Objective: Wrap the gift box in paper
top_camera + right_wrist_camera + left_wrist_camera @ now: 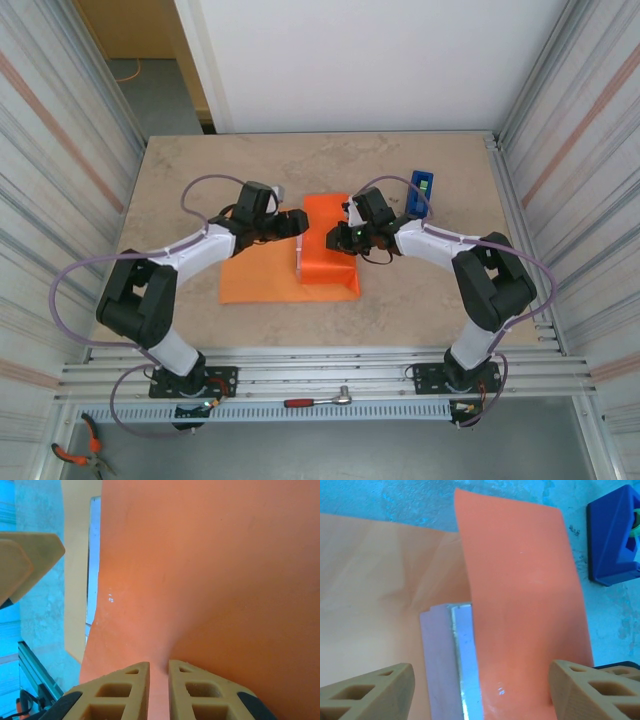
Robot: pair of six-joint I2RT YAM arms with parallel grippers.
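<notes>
Here both arms reach inward over the tabletop (200, 170), wrists facing each other. The left arm's (200, 245) jaws stand spread, pointing at the gift box (445, 655), which lies centrally on the paper (270, 280), part-covered by its raised flap. The right arm's (440, 240) nearly closed jaws press on that flap. A blue tape dispenser (421, 190) sits near the right wrist.

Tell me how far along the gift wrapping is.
Done: the gift box sits on the paper, one flap raised over it. Now: the right gripper presses on that flap; the left gripper hangs open above the box. Remaining: the sheet's other side lies flat, and the blue tape dispenser stands apart.
</notes>
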